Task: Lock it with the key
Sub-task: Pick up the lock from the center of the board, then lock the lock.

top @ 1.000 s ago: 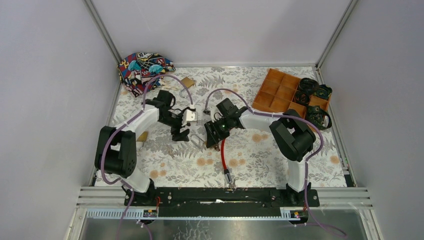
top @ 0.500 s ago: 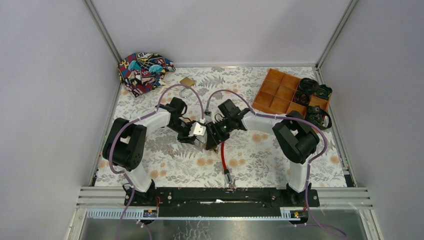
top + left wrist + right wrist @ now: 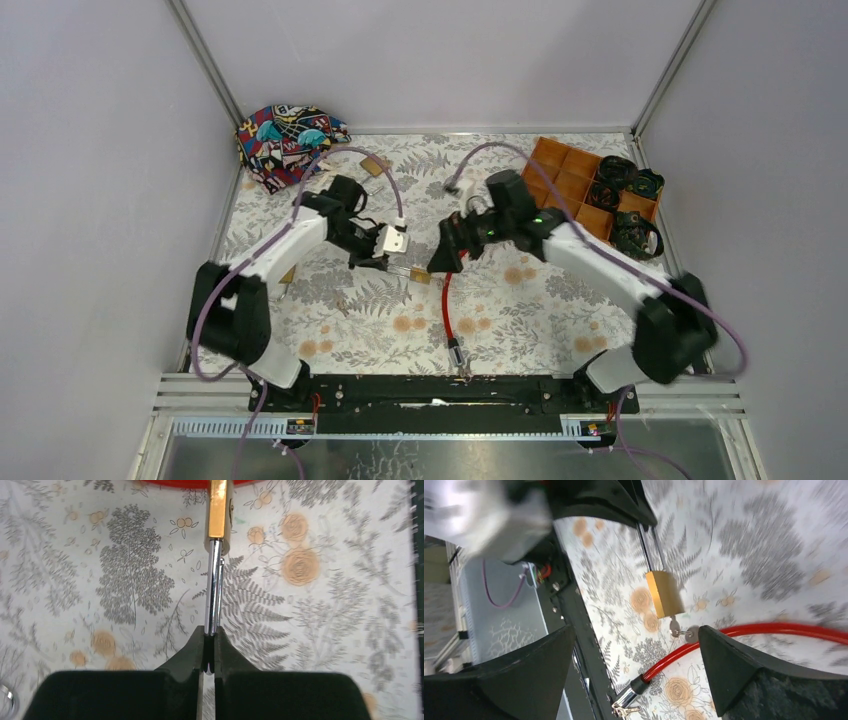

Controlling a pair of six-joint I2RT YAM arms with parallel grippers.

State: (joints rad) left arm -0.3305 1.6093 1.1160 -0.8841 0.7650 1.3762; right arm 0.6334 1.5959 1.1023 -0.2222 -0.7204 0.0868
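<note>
A small brass padlock [image 3: 664,594] is held above the flowered table, its chrome shackle [image 3: 215,595] pointing at my left gripper [image 3: 210,630], which is shut on the shackle's end. The key [image 3: 675,628] sits in the bottom of the padlock body [image 3: 220,510], with a second key on its ring. From above, the left gripper [image 3: 385,255] is just left of the padlock [image 3: 420,275]. My right gripper [image 3: 442,260] hovers just right of the padlock, open. In its wrist view the right gripper [image 3: 635,632] spans wide above the key, holding nothing.
A red cable lock [image 3: 447,310] runs from the padlock toward the near edge, its metal end [image 3: 629,695] carrying keys. A patterned cloth bag [image 3: 288,135] and another brass padlock [image 3: 375,165] lie at the back left. An orange tray [image 3: 560,180] stands back right.
My left gripper came in from the left and shut on the padlock's shackle. My right gripper opened wide, let go at the padlock and drew back up to the right.
</note>
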